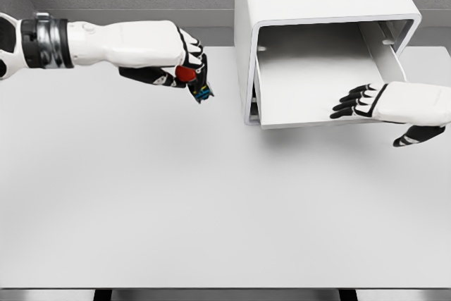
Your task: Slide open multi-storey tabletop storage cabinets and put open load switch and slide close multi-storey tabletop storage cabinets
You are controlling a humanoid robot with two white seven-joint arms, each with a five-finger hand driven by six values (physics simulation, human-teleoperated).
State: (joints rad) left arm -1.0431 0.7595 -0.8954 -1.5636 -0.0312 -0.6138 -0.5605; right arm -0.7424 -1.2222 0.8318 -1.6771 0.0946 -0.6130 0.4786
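Note:
The white storage cabinet stands at the back right of the table, and its drawer is slid out toward me, showing a bare tray. My left hand hovers above the table to the left of the cabinet, fingers curled around the load switch, a small part with a red knob and a dark, blue-tipped body. My right hand lies over the drawer's front right corner with fingers stretched flat, pointing left, holding nothing.
The white table spreads wide in front of the cabinet down to its near edge. A grey wall runs behind the cabinet.

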